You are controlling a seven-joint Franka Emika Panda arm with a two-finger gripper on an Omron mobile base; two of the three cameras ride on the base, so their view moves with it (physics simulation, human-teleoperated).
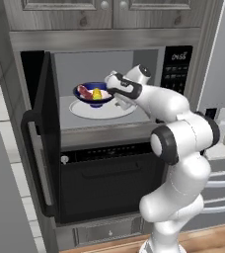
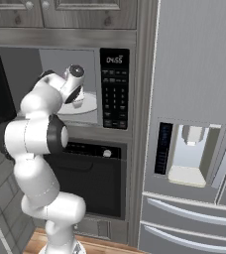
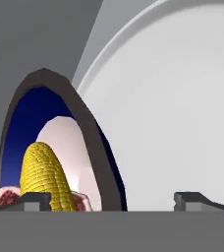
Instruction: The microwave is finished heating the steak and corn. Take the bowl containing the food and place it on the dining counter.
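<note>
The microwave (image 1: 176, 69) stands with its door (image 1: 43, 133) swung open to the left. Inside, the dark blue bowl (image 1: 92, 103) sits on a flat white plate (image 1: 102, 111), holding the steak (image 1: 85, 92) and the yellow corn (image 1: 97, 94). My gripper (image 1: 110, 95) reaches into the cavity at the bowl's right rim. In the hand view the open gripper (image 3: 114, 199) straddles the bowl's rim (image 3: 84, 123). One fingertip (image 3: 35, 201) is inside by the corn (image 3: 42, 174) and steak (image 3: 6, 197); the other is over the plate (image 3: 173, 108). The dining counter is out of view.
A black oven (image 1: 109, 183) with a horizontal handle sits directly under the microwave. Grey cabinets (image 1: 109, 10) hang above. A steel fridge (image 2: 194, 124) with a dispenser stands to the right. The open door blocks the left side of the cavity.
</note>
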